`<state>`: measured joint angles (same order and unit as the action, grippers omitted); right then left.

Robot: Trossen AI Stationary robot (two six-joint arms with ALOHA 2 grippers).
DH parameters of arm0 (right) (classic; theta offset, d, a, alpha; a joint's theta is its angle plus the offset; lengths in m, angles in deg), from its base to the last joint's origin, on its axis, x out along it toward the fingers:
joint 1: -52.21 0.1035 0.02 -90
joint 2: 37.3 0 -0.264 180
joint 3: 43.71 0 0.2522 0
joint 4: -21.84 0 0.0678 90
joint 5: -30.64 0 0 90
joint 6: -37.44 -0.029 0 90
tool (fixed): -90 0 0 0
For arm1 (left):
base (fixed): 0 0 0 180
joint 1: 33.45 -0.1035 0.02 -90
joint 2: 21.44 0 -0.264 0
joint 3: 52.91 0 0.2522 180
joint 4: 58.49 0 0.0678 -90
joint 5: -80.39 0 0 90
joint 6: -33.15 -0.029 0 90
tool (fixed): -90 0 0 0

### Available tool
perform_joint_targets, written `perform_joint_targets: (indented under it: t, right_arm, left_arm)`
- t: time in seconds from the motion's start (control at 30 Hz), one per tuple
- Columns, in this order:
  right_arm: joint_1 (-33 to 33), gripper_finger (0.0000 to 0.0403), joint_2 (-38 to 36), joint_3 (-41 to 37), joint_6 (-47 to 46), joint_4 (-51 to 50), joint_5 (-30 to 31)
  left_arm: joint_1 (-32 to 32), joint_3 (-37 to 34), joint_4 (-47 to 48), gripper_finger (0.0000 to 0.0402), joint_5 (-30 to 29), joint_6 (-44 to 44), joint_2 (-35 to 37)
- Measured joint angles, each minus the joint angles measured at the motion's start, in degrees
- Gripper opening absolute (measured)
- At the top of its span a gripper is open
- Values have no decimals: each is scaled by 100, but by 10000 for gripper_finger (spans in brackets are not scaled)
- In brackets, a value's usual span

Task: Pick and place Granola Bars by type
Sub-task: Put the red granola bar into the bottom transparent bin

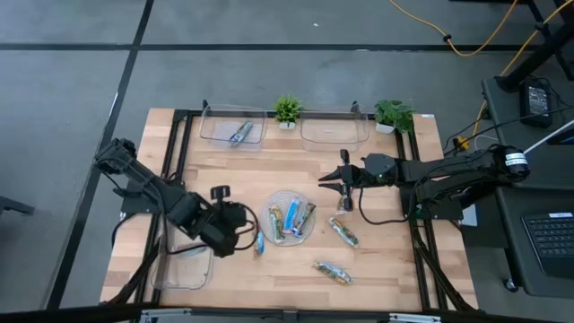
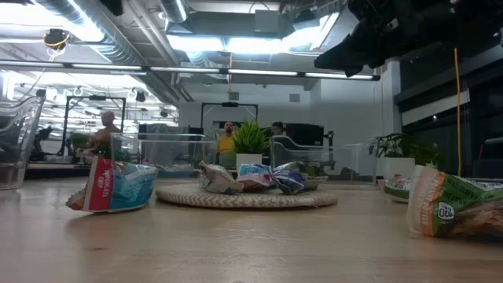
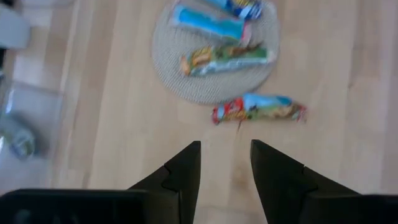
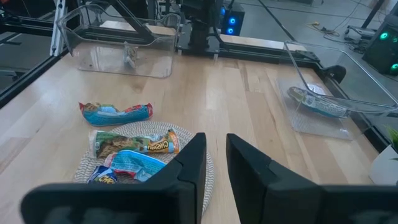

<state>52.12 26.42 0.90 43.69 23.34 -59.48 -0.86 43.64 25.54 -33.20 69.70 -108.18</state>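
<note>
Several wrapped granola bars lie on a round plate mid-table, among them a blue one and a green one. A red-and-blue bar lies on the wood beside the plate's near-left rim. Two green bars lie on the table to the plate's right. My left gripper is open above bare wood, just short of the red-and-blue bar. My right gripper hovers over the plate's far-right side, its fingers slightly apart and holding nothing.
The clear tray at the far left holds a blue and silver bar. A second far tray shows nothing inside. A third tray sits near left under my left arm. Two small plants stand at the far edge.
</note>
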Motion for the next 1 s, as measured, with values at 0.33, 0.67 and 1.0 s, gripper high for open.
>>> perform_joint_targets:
  t: [0.33, 0.67, 1.0]
  right_arm:
    - [1, 67, 0, -2, 20, 2, 0]
    - [0, 67, -2, -2, 2, -2, -4]
    - [2, 67, -2, 0, 2, -63, -9]
  left_arm:
    - [-363, 0, -1091, 131, 437, -733, -181]
    - [-199, 0, -1457, 131, 550, -635, -1161]
    - [2, -2, -2126, 131, 390, 98, -1728]
